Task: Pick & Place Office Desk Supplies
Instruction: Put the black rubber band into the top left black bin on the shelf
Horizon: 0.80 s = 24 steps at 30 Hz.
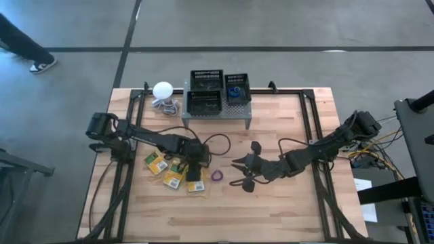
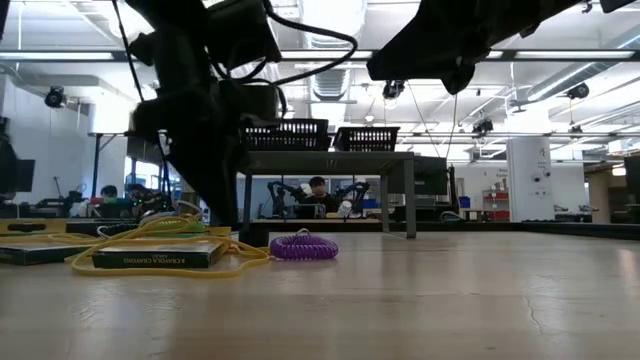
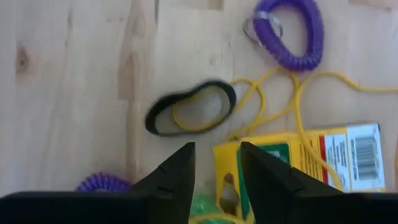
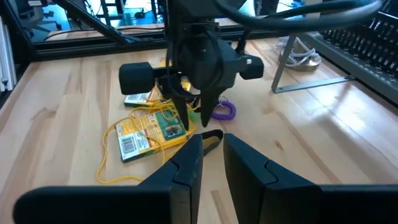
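Observation:
Several yellow-and-green flat boxes [image 1: 175,177] lie flat on the table's left half, with thin yellow rubber bands [image 3: 292,99] looped over them. My left gripper [image 3: 217,158] points down, open, its fingertips on either side of one box's corner [image 3: 227,155]. A black band [image 3: 193,115] and a purple coil ring [image 3: 292,34] lie just beyond it, with a second purple coil [image 3: 102,182] close by. My right gripper [image 4: 213,149] hovers right of the purple ring [image 1: 217,175], narrowly open and holding nothing, aimed at the left gripper [image 4: 194,124]. My left gripper comes at the box from above, pointing steeply down, with its fingertips [image 3: 180,165] at the box's corner. Whether they touch the box or the bands on it, I cannot tell. The box lies flat on the table.
Black mesh trays [image 1: 206,93] sit on a grey perforated stand [image 1: 237,112] at the table's far middle; one [image 1: 237,86] holds a blue ring. A white ball with a coiled cord [image 1: 163,90] lies left of them. Bare wood lies along the near edge.

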Each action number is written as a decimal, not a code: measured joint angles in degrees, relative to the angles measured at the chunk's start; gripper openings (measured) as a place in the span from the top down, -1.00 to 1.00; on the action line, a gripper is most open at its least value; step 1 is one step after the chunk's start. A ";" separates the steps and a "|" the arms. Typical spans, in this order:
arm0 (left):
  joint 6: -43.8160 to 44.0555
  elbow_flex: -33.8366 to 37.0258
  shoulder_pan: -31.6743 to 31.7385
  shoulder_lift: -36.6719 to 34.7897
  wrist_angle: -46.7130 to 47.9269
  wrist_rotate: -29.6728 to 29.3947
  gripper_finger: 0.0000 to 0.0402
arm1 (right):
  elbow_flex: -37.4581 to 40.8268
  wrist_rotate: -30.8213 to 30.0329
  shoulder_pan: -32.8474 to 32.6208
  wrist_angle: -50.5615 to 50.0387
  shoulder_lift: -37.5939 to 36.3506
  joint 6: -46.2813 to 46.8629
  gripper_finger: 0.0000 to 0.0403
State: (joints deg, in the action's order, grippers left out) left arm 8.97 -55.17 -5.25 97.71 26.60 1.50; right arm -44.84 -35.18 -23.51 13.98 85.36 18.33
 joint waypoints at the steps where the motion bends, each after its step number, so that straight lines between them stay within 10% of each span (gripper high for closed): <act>1: 0.00 0.09 0.00 0.00 -0.71 -0.05 0.36 | 0.00 0.00 0.00 0.00 0.02 0.00 0.69; 24: -7.74 0.80 -0.93 4.66 -10.60 -2.32 0.63 | 0.09 -0.06 0.32 0.16 0.02 0.72 0.72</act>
State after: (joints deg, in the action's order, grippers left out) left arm 1.23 -54.36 -6.17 102.37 16.00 -0.82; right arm -44.75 -35.23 -23.19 14.14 85.38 19.05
